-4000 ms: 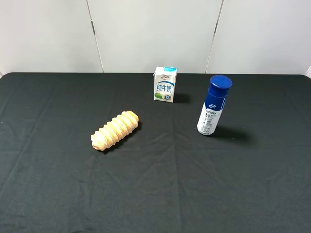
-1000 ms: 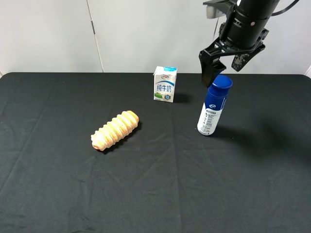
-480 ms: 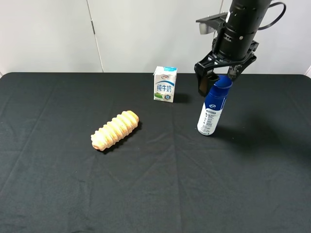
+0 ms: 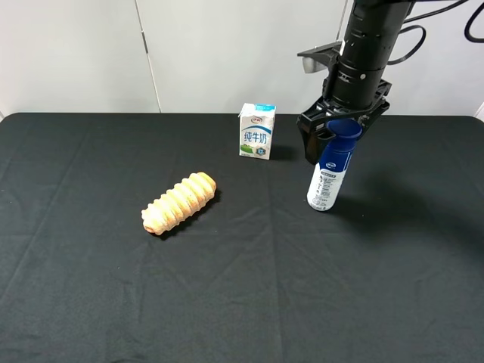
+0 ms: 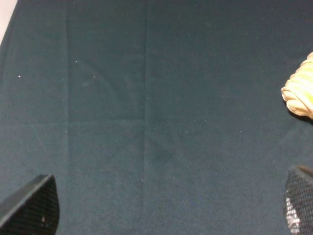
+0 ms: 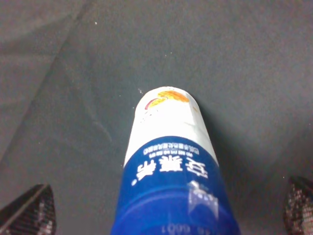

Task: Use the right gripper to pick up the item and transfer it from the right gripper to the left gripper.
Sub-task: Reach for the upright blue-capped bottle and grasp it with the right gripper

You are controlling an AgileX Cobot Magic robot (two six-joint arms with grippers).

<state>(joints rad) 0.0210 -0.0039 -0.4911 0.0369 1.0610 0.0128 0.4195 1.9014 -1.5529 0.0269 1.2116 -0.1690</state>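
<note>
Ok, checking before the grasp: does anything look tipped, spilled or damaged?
Nothing stands out. The bottle stands upright inside the open right hand; the milk carton is upright, the bread roll intact.

cap of the bottle [image 4: 327,181]: partly hidden between the fingers of the right pincer [image 4: 336,142]; cut off by the edge in the right wrist view
right pincer, wrist view: only its fingertips [image 6: 30,211] show, at the corners
left pincer [image 5: 165,208]: only two tips show
bread roll [image 5: 300,94]: beside one left pincer finger, cut off, one end showing
bottle print: too small to read from the high camera
</note>
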